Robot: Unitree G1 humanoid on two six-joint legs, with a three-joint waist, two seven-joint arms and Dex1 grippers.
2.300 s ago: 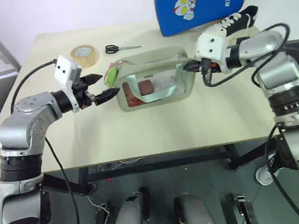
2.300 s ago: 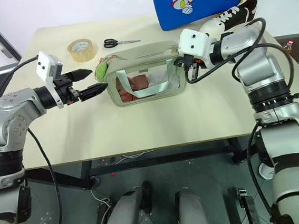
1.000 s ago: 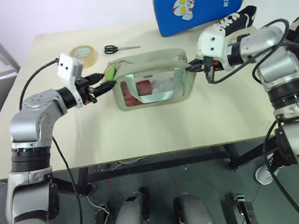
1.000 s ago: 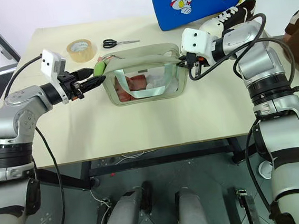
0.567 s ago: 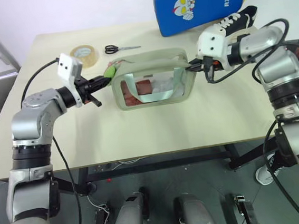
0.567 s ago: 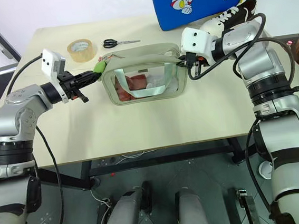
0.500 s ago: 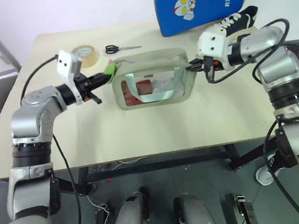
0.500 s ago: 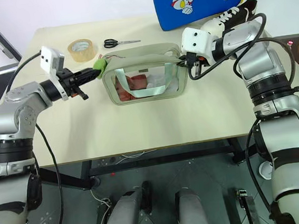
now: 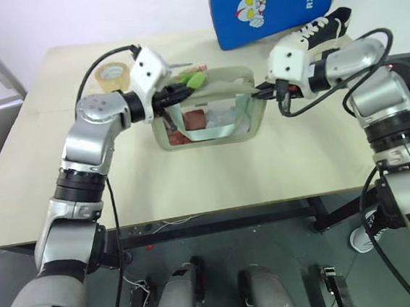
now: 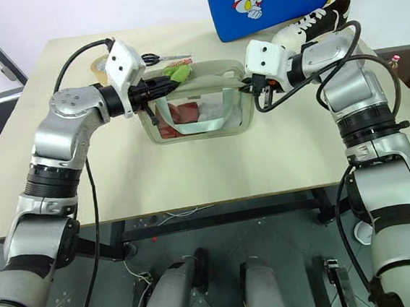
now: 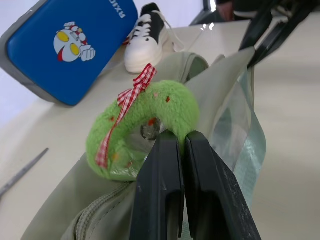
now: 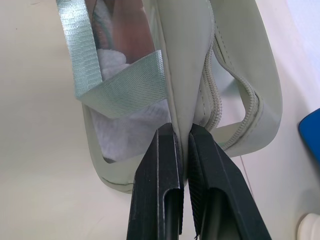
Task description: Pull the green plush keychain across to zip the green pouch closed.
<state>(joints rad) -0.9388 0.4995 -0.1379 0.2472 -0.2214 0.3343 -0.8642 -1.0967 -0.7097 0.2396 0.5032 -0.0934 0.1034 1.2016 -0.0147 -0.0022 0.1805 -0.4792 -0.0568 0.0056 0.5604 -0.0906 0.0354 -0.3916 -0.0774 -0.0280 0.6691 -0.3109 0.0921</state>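
Partway through, judging by the zipper: the left gripper [image 11: 175, 145], jaws pinched together on the green plush keychain [image 9: 196, 78], holds it partway along the top of the green pouch [image 9: 220, 126] on the table [image 9: 214, 174]. The right gripper [image 12: 181, 137], clamped on the pouch's end panel, braces it. Zipper nearer the right gripper looks open.

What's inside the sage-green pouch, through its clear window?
Through the clear window of the sage-green fabric pouch, a reddish-brown item and something white show. The mint strap and the pouch walls cover the rest, so neither can be identified.
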